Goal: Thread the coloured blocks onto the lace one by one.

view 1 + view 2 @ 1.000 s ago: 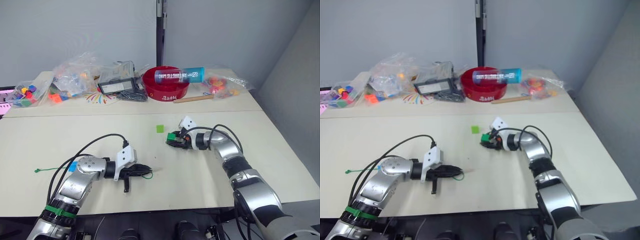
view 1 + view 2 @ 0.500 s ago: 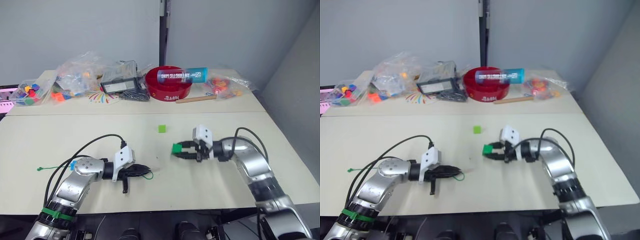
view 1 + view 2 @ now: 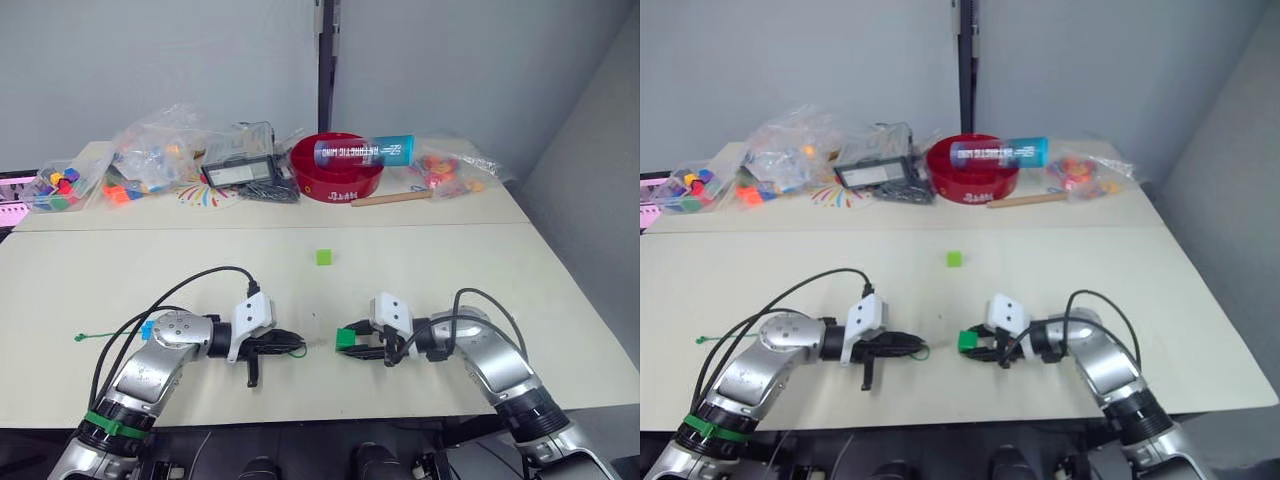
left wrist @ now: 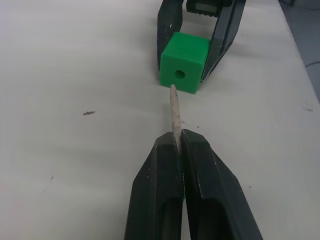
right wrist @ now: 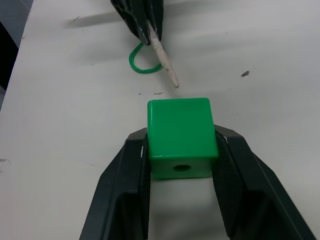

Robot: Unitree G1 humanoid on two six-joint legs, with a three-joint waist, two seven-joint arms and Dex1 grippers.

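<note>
My left gripper [image 4: 177, 142] is shut on the lace's pale stiff tip [image 4: 174, 115], low over the table's front middle. The green lace [image 3: 295, 350] loops under the fingers, and its knotted end [image 3: 78, 338] lies far left. My right gripper [image 5: 181, 145] is shut on a dark green block [image 5: 181, 132], one finger on each side. The block's hole [image 4: 179, 75] faces the tip, which ends just short of it and slightly off line. A light green block [image 3: 323, 257] lies alone at the table's middle, beyond both grippers.
Along the far edge stand a red bowl [image 3: 335, 168] with a blue tube [image 3: 362, 151] across it, a black device [image 3: 240, 170], clear bags of toy pieces [image 3: 150, 150] and a box of coloured pieces [image 3: 55, 188]. A wooden stick [image 3: 390, 198] lies by the bowl.
My right gripper has carried the dark green block from the table's middle down and left, up to the lace tip. The left gripper has stayed put, holding the tip.
</note>
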